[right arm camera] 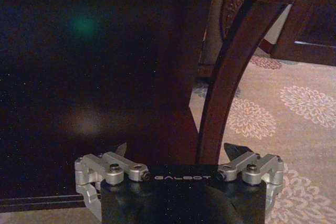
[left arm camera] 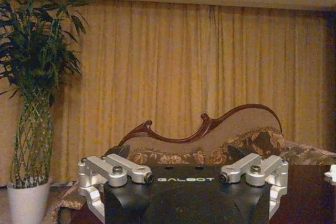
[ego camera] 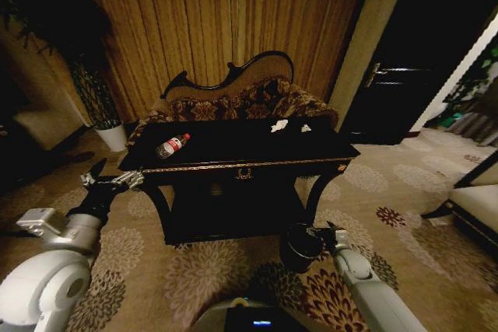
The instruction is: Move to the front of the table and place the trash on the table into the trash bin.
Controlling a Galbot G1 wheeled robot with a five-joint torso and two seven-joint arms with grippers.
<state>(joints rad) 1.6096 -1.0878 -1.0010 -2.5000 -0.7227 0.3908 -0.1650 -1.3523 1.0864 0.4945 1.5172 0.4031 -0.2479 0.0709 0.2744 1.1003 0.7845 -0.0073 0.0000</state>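
Standing in the middle of the head view, the table (ego camera: pixel 241 162) carries the bottle (ego camera: pixel 172 146) lying near its left end and white paper scraps (ego camera: pixel 279 125) toward the upper right of its top. Behind it sits a floral sofa (ego camera: pixel 233 99), with a plant pot (ego camera: pixel 113 137) at left centre. The left gripper (ego camera: pixel 113 182) hovers just off the table's left corner, fingers spread wide. The right gripper (ego camera: pixel 305 240) sits low in front of the table's right leg, against a dark round shape, possibly the trash bin (ego camera: pixel 299 248); its fingers stand apart in the wrist view.
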